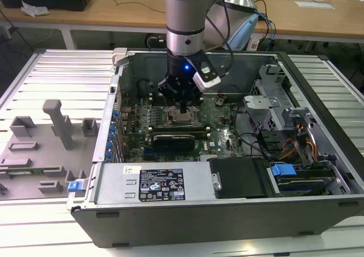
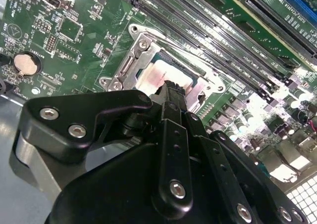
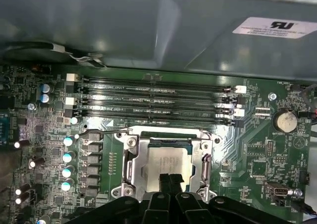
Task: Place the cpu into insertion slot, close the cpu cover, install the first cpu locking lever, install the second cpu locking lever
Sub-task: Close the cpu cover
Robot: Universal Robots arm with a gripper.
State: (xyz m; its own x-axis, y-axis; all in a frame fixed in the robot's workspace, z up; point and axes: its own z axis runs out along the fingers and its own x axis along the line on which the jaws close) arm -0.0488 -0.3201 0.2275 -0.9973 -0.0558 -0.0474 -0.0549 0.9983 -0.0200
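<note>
The cpu (image 3: 163, 160) lies flat in the insertion slot (image 1: 183, 119), its dull silver top showing through the square window of the cpu cover (image 3: 205, 165). The cover's silver frame lies down around the chip. My gripper (image 3: 171, 178) stands straight over the socket with its black fingertips pressed together, shut, right at the near edge of the chip. In the second wrist view the gripper (image 2: 171, 86) tips sit on the cpu (image 2: 150, 78). A thin wire lever (image 3: 106, 131) runs along one side of the socket; whether it is latched I cannot tell.
Long black memory slots (image 3: 153, 97) run beside the socket, and a coin battery (image 3: 285, 120) lies nearby. The open case has a power supply (image 1: 153, 183) at the front and drive bays (image 1: 284, 115) on the exterior view's right. A grey fixture tray (image 1: 51, 132) sits left.
</note>
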